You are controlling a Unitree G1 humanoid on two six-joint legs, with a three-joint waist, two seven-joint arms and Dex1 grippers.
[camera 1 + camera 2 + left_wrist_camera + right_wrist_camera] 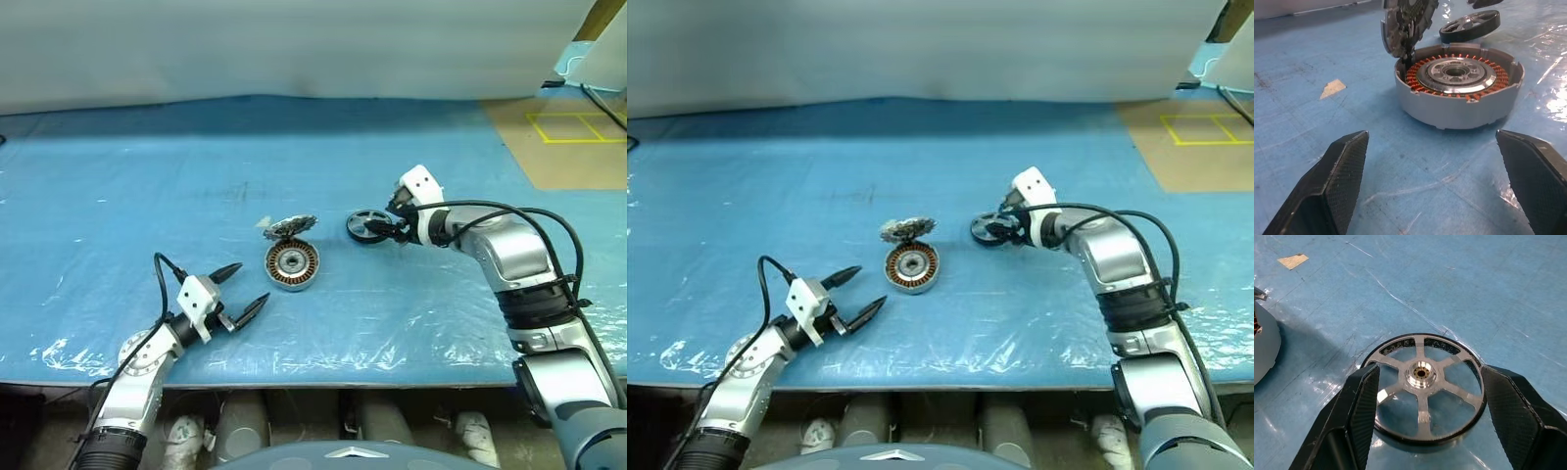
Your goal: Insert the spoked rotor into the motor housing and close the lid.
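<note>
Motor housing [292, 265] on blue table [147, 196], lid [291, 227] raised, left gripper [242, 291] fingers open and empty nearby, right gripper [1425, 396] fingers spread, straddling spoked rotor [1422, 387].

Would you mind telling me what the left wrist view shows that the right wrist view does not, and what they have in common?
Left wrist view: the inside of the motor housing, with orange windings around a silver centre, and the toothed lid standing open at its rim. The left gripper has its jaws wide apart short of the housing.

Right wrist view: the spoked rotor's silver hub and spokes from above, lying flat on the blue table cover, with the right gripper jaws open on either side of it.

Both: the rotor, the housing wall, the blue cover and a tan scrap.
</note>
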